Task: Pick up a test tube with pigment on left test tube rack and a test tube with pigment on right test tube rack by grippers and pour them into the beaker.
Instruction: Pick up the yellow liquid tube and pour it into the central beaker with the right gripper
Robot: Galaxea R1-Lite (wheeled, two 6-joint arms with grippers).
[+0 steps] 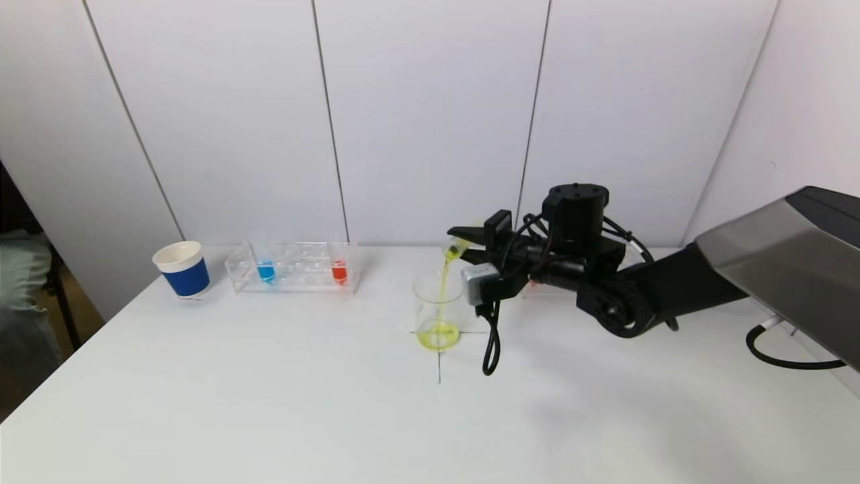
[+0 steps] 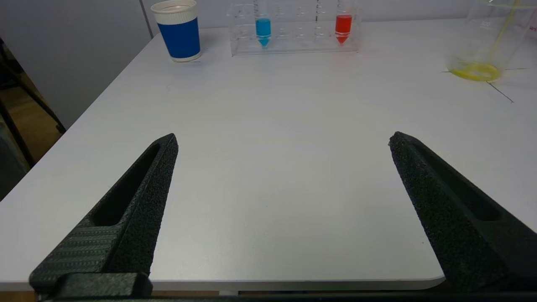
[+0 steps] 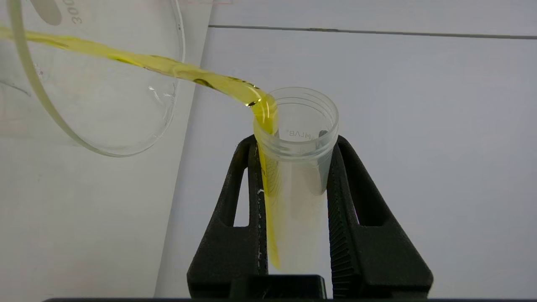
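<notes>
A: Right hand [image 3: 293, 176] clamped on tilted test tube [image 3: 293, 167], mouth just above beaker [image 1: 438, 310], yellow pigment streaming in.

B: Judgement: hold tilt steady, mouth over rim. Left hand [image 2: 281, 167] wide open, empty, near worktop [image 2: 268, 126] edge, well apart from beaker.

The right arm [image 1: 672, 282] is matte black with a glossy grey upper shell, looped black cables, and a small silver camera box [image 1: 478, 282] beside its tapering, textured black tool [image 3: 293, 209].

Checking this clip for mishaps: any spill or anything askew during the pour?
Nothing stands out. The right claw tips the tube, and the yellow stream lands inside the beaker; the table around it looks dry.
</notes>
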